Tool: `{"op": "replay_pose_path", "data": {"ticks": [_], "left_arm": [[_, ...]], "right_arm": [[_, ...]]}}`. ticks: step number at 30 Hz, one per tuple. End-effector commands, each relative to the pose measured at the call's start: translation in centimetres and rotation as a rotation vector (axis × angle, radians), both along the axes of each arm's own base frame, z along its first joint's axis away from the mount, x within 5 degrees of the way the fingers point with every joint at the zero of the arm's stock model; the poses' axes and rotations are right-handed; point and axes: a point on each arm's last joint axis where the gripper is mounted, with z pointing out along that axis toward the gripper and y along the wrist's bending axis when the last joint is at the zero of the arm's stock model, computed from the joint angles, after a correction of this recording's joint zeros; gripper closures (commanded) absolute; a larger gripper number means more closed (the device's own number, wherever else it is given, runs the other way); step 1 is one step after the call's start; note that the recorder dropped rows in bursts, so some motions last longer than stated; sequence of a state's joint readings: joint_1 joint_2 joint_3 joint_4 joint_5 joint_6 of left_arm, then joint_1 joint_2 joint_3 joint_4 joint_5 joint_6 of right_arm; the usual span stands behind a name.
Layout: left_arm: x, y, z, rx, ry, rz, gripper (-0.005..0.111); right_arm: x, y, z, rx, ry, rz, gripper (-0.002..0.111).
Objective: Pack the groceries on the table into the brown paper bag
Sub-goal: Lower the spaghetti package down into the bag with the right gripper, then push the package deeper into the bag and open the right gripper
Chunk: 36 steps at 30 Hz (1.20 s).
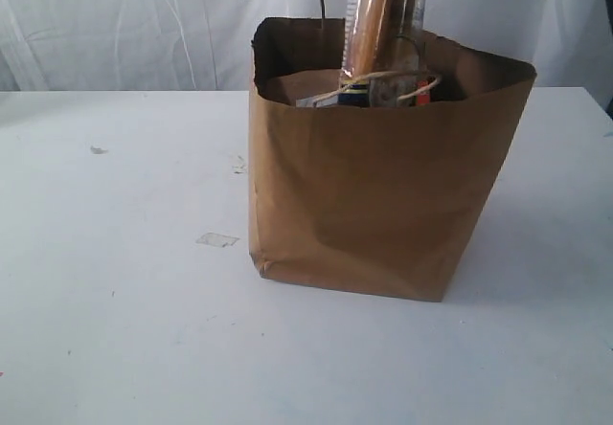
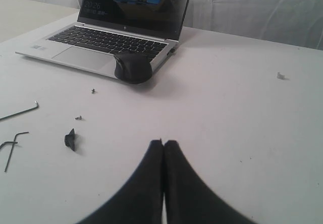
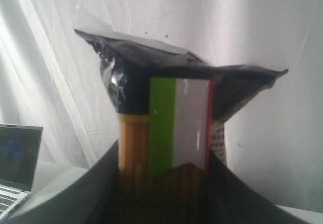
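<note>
brown paper bag (image 1: 383,205): spaghetti packet (image 1: 375,23) upright inside, top cut off | my right pincer (image 3: 164,156) clamped on it | left pincer (image 2: 163,142) together

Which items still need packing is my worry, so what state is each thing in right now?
brown paper bag: upright on the table, mouth open.
long spaghetti packet: upright, lower end in the bag, top sticking out, clamped by the right gripper.
right gripper: shut on the long spaghetti packet.
left gripper: shut, empty.
laptop: lid open, screen lit.
</note>
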<state>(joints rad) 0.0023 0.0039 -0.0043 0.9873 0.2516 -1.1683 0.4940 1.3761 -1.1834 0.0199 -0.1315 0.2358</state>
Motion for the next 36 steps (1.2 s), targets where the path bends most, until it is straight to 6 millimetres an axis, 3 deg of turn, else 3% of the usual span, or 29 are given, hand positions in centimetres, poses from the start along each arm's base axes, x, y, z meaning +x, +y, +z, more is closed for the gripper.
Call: {"op": "replay_pose_path", "data": {"ticks": [1,13,22,36], "left_arm": [[0.0,0.0,-0.1,0.015,0.001,-0.005,0.107],[0.0,0.0,-0.1,0.015,0.001,-0.005,0.107],[0.0,0.0,-0.1,0.015,0.001,-0.005,0.107],[0.0,0.0,-0.1,0.015,0.001,-0.005,0.107]], "right_arm": [[-1.2,0.6,0.9,0.107,-0.140,0.032,0.108],[-1.8,0.9,-3.6,0.012,-0.180,0.059,0.108],[-0.5,1.7,-5.8,-0.035,-0.123,0.061,0.108],[1.1,2.6,-8.8,-0.261,-0.152,0.057,0.108]]}}
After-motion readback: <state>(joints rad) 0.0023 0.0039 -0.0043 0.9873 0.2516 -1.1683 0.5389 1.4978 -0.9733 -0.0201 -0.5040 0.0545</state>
